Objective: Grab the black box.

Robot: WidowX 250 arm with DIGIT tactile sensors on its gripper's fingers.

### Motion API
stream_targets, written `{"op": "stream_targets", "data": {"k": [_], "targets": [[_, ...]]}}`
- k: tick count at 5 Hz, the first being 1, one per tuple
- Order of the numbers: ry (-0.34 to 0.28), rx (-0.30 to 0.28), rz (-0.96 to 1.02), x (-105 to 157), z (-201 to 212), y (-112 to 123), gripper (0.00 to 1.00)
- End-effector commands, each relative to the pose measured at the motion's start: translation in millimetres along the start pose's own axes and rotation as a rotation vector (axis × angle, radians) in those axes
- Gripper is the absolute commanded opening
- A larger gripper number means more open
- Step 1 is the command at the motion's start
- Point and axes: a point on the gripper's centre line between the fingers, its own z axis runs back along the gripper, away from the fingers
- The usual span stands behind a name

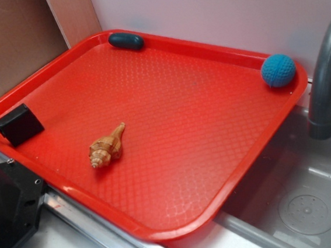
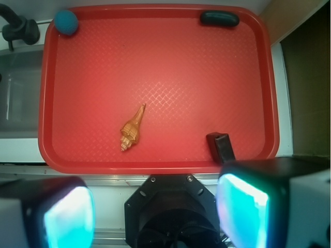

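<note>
The work stood at its opening step, the approach, with nothing yet taken hold of. The black box (image 1: 19, 123) lay on the red tray (image 1: 176, 175) in the corner nearest the arm's base, close against the raised rim and tipped a little so that one edge seemed to lean on that rim. In the wrist view the same box (image 2: 221, 147) showed near the lower right of the tray, partly cut off by one of the two pale fingers (image 2: 243, 206) at the bottom of the picture. The gripper (image 2: 155, 212) hung high above the near edge with its fingers spread wide apart and nothing between them. A tan seashell (image 1: 106, 147) lay well apart from the box toward the middle, a blue ball (image 1: 278, 70) sat in the far corner beside the grey faucet (image 1: 325, 79), and a dark oval object (image 1: 126, 41) rested against the far rim; none of them looked likely to get in the way. The next move, as I judged it, called for shifting the gripper sideways until the box sat midway between the fingers, turning the wrist to match the box's slant, then lowering. The rim just beside the box looked like the main hazard, since a finger coming down on it could miss or push the box aside.
</note>
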Motion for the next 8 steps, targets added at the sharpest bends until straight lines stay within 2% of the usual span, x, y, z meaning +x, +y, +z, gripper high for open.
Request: {"op": "stream_targets", "data": {"k": [1,2,3,4,5,6,7,8], "targets": [[0.0,0.0,0.0,0.0,0.0,0.0,1.0],[0.018,-0.014,-0.061,0.8,-47.7,29.3,1.0],[0.017,-0.03,-0.109,-8.4,-85.7,72.3,1.0],[0.057,0.004,-0.08,-22.1,-111.8,97.9,1.0],[0.111,0.044,-0.123,-24.2,-153.9,113.2,1.0],[0.108,0.1,-0.22,-14.1,-187.9,113.6,1.0],[0.117,0.085,-0.239,-1.2,-217.0,100.6,1.0],[0.166,0.096,-0.251,-1.4,-223.3,91.4,0.0]]}}
